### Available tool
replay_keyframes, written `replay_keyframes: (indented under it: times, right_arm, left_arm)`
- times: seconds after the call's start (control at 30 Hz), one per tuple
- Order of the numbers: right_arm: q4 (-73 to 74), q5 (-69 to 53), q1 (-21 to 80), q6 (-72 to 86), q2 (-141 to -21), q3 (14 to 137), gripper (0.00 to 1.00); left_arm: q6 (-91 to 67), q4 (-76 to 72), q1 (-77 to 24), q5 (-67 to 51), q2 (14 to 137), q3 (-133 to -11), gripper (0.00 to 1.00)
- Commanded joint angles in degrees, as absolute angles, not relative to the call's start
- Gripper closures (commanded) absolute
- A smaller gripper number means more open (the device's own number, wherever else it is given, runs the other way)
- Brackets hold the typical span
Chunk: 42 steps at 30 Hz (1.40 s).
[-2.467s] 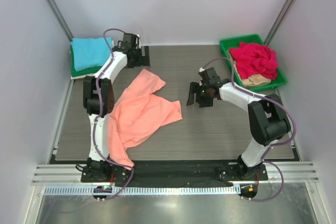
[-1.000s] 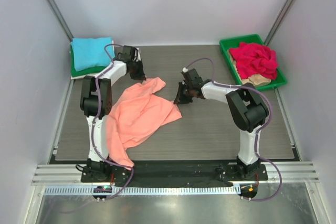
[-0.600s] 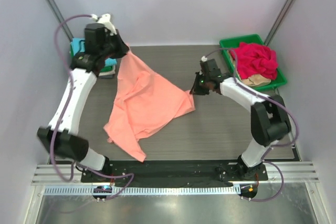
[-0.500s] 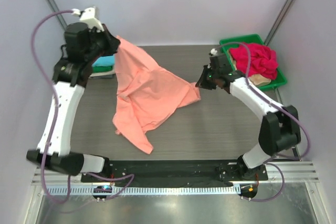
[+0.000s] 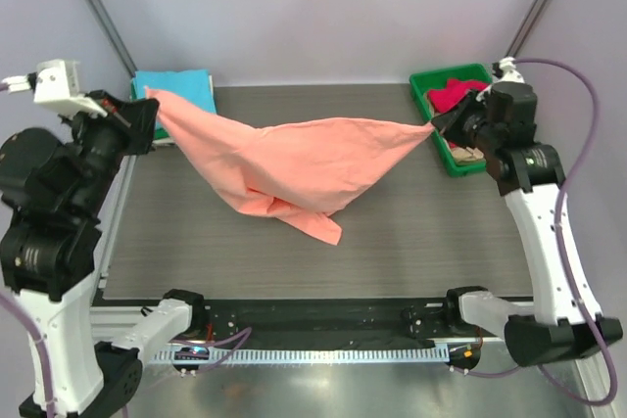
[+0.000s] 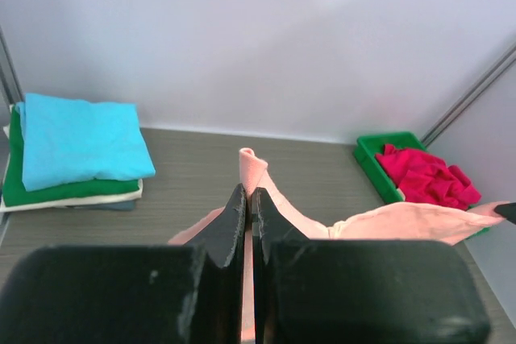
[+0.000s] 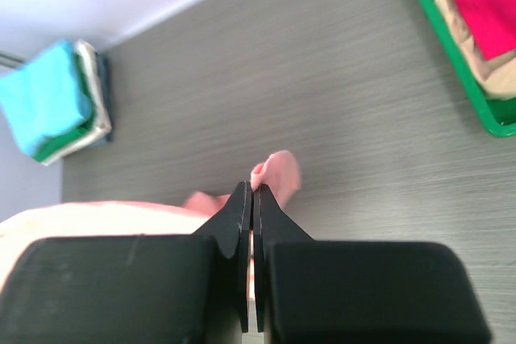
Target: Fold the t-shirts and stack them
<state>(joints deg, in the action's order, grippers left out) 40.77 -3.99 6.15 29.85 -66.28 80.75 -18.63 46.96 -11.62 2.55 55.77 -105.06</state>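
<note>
A salmon-orange t-shirt [image 5: 294, 159] hangs stretched in the air between both arms, its lower folds drooping toward the table. My left gripper [image 5: 149, 103] is shut on its left corner, high at the left; in the left wrist view the cloth [image 6: 256, 168] pokes out past the left gripper [image 6: 247, 196]. My right gripper [image 5: 436, 126] is shut on the opposite corner at the right, with a bit of cloth [image 7: 278, 172] sticking out beyond the right gripper [image 7: 251, 192]. Folded t-shirts, turquoise on top [image 5: 181, 85], are stacked at the back left.
A green tray [image 5: 436, 85] at the back right holds crumpled red [image 5: 453, 95] and beige shirts. The stack [image 6: 76, 147] shows turquoise, green and white layers. Grey walls with metal rails enclose the table [image 5: 392, 242]; a metal rail runs along its near edge.
Both arms have risen and moved apart, lifting the salmon-orange t-shirt off the table and pulling it out wide between them. Both grippers have closed on it.
</note>
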Motion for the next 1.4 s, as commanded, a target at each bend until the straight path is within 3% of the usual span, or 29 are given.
replay_keyframes:
  times: [0.0, 0.3, 0.47, 0.63, 0.73, 0.97, 1.07, 1.1, 1.13, 1.17, 1.2, 1.23, 1.27, 1.37]
  right_arm:
    - [43.5, -0.4, 5.9, 32.8, -58.4, 86.2, 0.99]
    - [49.0, 16.0, 5.9, 34.5, -43.7, 95.3, 0.99]
    - [49.8, 19.8, 5.9, 32.2, -44.3, 102.5, 0.99]
    - [51.3, 19.6, 5.9, 28.9, -58.2, 114.2, 0.99]
    - [51.1, 17.9, 5.9, 28.6, -69.3, 117.0, 0.99]
    - [40.5, 17.8, 6.1, 31.6, -88.8, 104.8, 0.99]
    - [40.3, 17.0, 6.1, 32.6, -96.3, 102.7, 0.99]
    - [39.7, 16.4, 6.4, 32.6, -96.8, 99.8, 0.99]
    - [38.2, 16.2, 6.6, 32.5, -97.4, 98.1, 0.93]
    - [37.4, 16.0, 6.7, 32.5, -97.4, 95.0, 0.54]
    - [36.6, 15.9, 6.8, 32.0, -97.4, 93.9, 0.35]
    - [36.1, 16.1, 7.0, 31.8, -97.4, 93.2, 0.08]
    - [36.1, 16.3, 7.1, 31.6, -97.2, 92.6, 0.01]
    - [35.3, 16.0, 8.2, 30.9, -95.2, 90.2, 0.00]
  left_arm:
    - [-17.0, 45.1, -11.4, 3.0, 49.8, -105.6, 1.00]
    - [-11.4, 33.1, -11.3, -4.9, 36.0, -102.6, 1.00]
    - [-8.1, 30.2, -11.3, -9.2, 40.5, -108.0, 1.00]
    - [-6.2, 34.5, -11.3, -13.7, 56.0, -121.7, 1.00]
    - [-4.9, 34.8, -11.3, -15.6, 65.1, -123.7, 1.00]
    - [4.2, 27.8, -8.7, -8.5, 81.9, -109.1, 1.00]
    - [2.5, 25.4, -5.8, -8.6, 93.9, -105.6, 0.96]
    - [1.9, 25.6, -5.5, -9.0, 96.7, -104.9, 0.81]
    - [0.4, 26.3, -5.2, -9.5, 99.5, -105.5, 0.69]
    - [0.4, 29.5, -5.3, -10.2, 105.1, -106.6, 0.62]
    - [-1.9, 31.3, -5.2, -10.8, 107.4, -109.6, 0.47]
    - [-3.1, 32.7, -5.2, -11.1, 109.4, -110.6, 0.39]
    - [-4.9, 34.3, -5.6, -10.9, 110.8, -111.0, 0.34]
    - [-7.5, 32.4, -7.2, -10.3, 107.0, -107.2, 0.27]
